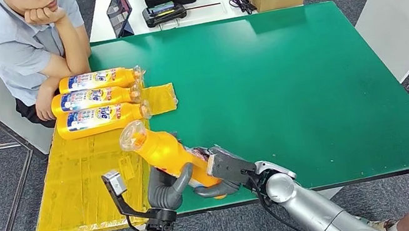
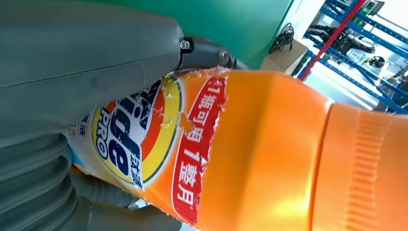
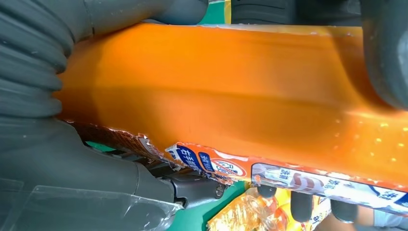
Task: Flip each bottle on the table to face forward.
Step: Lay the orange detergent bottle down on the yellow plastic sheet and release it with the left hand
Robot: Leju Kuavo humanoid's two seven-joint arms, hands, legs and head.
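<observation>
We are holding one orange plastic detergent bottle [image 1: 165, 154] tilted above green desk [image 1: 311, 84] near edge, left hand [image 1: 167, 189] and right hand [image 1: 221, 173] both gripping it. Three matching bottles [image 1: 99, 99] are lying side by side on yellow mat [image 1: 74, 183].

Orange bottle [image 1: 165, 153] with blue-red label, over a green table [image 1: 284, 76] and yellow mat [image 1: 82, 175].

Orange bottle [image 1: 165, 153] is tilting cap-up off the table, torn label facing sideways. Three labelled bottles [image 1: 99, 98] are lying side by side, labels up, caps pointing right.
</observation>
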